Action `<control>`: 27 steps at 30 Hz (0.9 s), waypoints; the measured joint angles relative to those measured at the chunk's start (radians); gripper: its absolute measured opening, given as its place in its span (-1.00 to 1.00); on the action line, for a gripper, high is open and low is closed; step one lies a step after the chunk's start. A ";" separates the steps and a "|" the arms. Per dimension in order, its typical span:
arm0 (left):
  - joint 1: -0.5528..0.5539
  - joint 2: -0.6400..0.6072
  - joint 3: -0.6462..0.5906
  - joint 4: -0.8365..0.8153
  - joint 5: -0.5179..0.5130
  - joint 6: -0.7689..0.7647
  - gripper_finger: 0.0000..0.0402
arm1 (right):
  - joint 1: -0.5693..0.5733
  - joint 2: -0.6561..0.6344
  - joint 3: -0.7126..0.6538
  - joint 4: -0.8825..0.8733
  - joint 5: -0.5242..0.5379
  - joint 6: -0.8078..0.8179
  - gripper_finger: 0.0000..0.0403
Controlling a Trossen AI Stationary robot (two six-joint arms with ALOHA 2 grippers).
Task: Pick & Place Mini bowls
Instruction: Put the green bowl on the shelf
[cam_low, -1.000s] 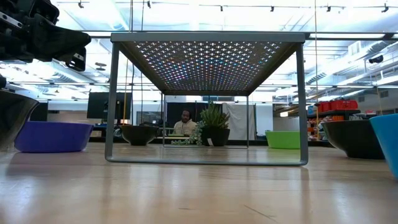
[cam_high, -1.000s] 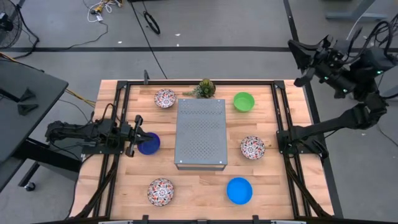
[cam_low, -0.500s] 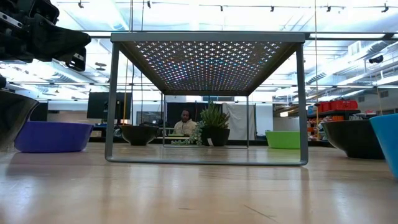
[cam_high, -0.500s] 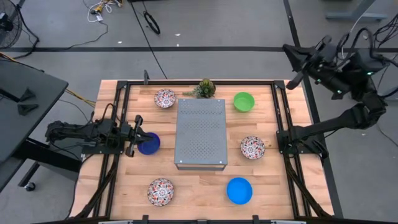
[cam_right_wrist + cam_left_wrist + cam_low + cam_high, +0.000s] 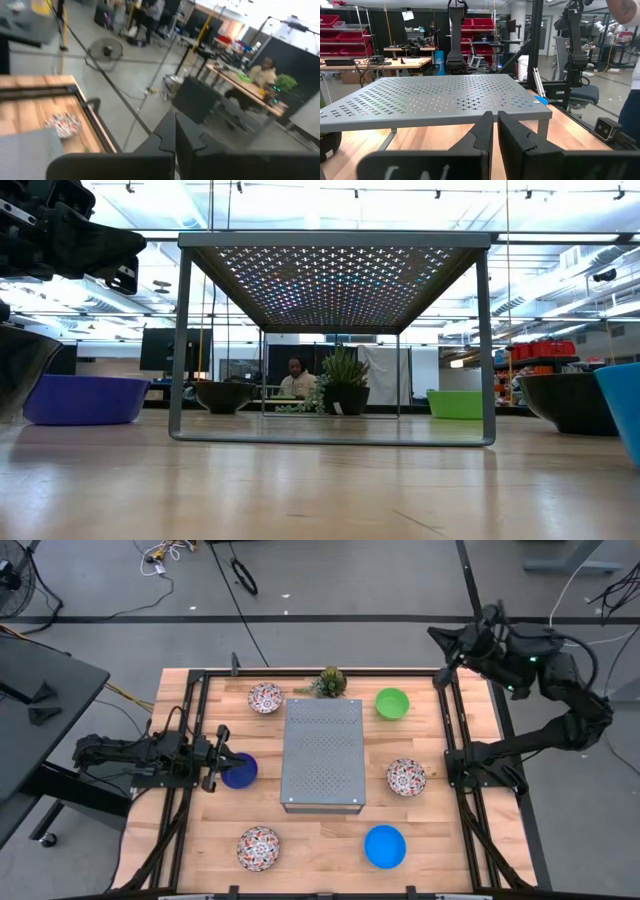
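Note:
Six mini bowls rest on their bases on the wooden table around a grey perforated box [image 5: 322, 753]. These are the dark blue bowl [image 5: 241, 772], three floral ones [image 5: 265, 698] [image 5: 406, 777] [image 5: 258, 847], the green one [image 5: 392, 703] and the light blue one [image 5: 385, 846]. My left gripper [image 5: 216, 758] is shut and hovers just left of the dark blue bowl [image 5: 85, 400], above its rim [image 5: 100, 255]. Its fingers show shut in the left wrist view [image 5: 495, 135]. My right gripper [image 5: 443, 648] is shut [image 5: 175, 134], raised over the table's far right corner, beyond the green bowl.
A small spiky plant [image 5: 328, 682] stands at the far edge behind the box. Black frame rails [image 5: 455, 740] run along the table's left and right sides. A person sits in the room beyond the table [image 5: 296, 377]. Bare wood lies between the bowls.
My right arm has swung toward the table's left, bringing its gripper from beyond the table's right edge to above the far right corner, and it has turned as it went. The left arm and all the bowls have kept still.

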 joint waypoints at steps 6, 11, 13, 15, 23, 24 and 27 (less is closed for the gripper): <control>0.000 0.000 0.000 0.000 0.000 0.000 -0.85 | -0.071 0.027 0.000 -0.071 -0.004 0.003 -1.00; 0.000 0.000 0.000 0.000 0.000 0.000 -0.85 | -0.128 0.052 0.000 -0.131 -0.029 0.003 -1.00; 0.000 0.000 0.000 0.000 0.000 0.000 -0.85 | -0.148 0.061 0.000 -0.150 -0.030 0.003 -1.00; 0.000 0.000 0.000 0.000 0.000 0.000 -0.85 | -0.165 0.071 0.000 -0.166 -0.029 0.000 -1.00; 0.000 0.000 0.000 0.000 0.000 0.000 -0.85 | -0.207 0.097 0.000 -0.198 -0.030 -0.064 -1.00; 0.000 0.000 0.000 0.000 0.000 0.000 -0.85 | -0.210 0.100 0.000 -0.203 -0.030 -0.070 -1.00; 0.000 0.000 0.000 0.000 0.000 0.000 -0.85 | -0.225 0.108 0.000 -0.227 -0.030 -0.082 -1.00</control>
